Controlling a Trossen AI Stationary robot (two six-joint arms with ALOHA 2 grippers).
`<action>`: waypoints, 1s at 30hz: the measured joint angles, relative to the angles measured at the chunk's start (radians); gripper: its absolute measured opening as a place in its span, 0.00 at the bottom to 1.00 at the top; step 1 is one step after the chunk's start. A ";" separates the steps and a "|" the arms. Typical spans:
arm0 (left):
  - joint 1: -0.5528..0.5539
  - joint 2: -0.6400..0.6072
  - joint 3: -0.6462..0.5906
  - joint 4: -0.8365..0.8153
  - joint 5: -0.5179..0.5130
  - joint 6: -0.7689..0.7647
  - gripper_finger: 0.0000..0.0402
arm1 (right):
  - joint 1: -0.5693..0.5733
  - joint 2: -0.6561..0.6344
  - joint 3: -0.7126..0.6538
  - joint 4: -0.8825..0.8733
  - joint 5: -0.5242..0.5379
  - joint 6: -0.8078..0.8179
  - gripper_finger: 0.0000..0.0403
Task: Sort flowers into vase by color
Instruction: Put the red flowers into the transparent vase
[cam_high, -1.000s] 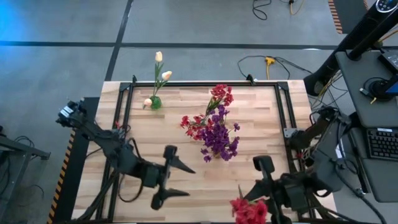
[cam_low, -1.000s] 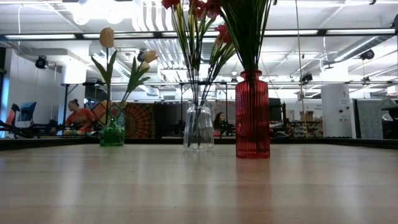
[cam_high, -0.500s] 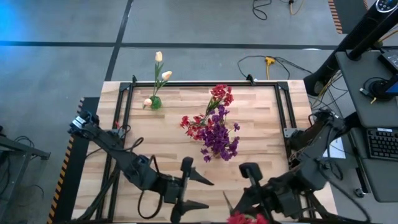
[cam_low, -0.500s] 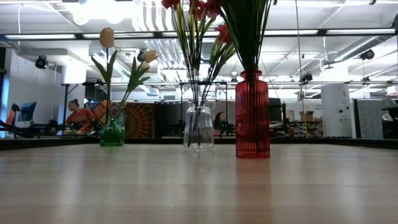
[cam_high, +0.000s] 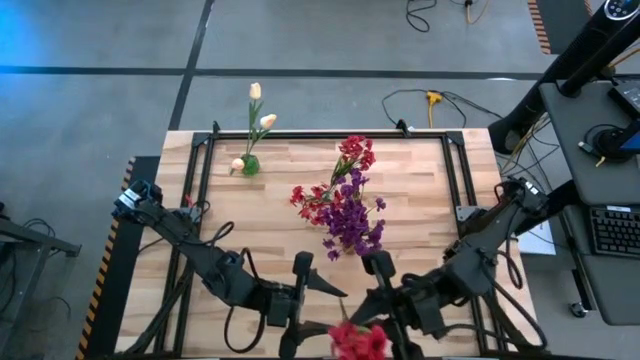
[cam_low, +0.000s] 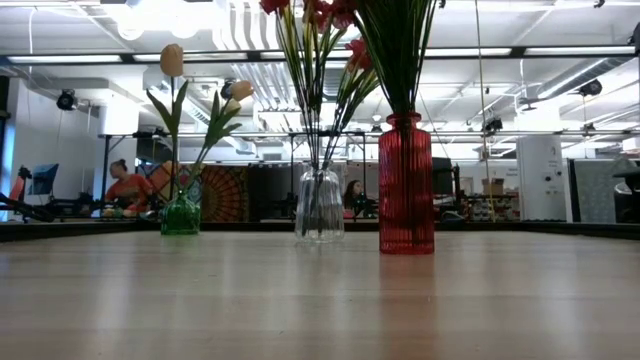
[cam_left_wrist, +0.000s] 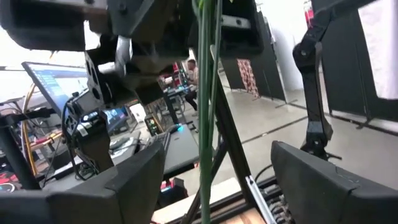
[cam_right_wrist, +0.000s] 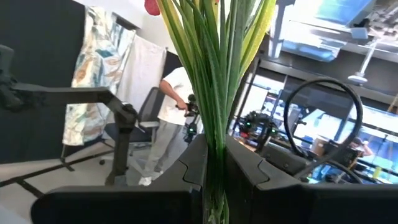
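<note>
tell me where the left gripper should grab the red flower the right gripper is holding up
On the bare green stem, below the red blossom and clear of the right gripper clamped on the stalks. The left gripper already has its open fingers either side of the thin stem, so probably close on it from there.

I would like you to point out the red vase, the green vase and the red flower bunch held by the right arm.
red vase (cam_low: 406, 190): low view, middle of its ribbed body.
green vase (cam_low: 181, 216): low view, its glass belly.
red flower bunch (cam_high: 358, 342): high view, the blossoms.
</note>
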 joint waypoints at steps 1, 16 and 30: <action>0.001 0.000 0.000 0.008 0.000 0.000 0.67 | -0.005 0.003 0.000 0.005 0.001 0.000 0.07; 0.019 -0.003 -0.001 0.025 -0.009 -0.017 0.34 | -0.068 0.020 0.000 -0.019 0.002 0.029 0.07; 0.020 -0.003 -0.003 0.014 -0.010 -0.069 0.02 | -0.072 0.019 0.000 -0.055 0.011 0.090 0.18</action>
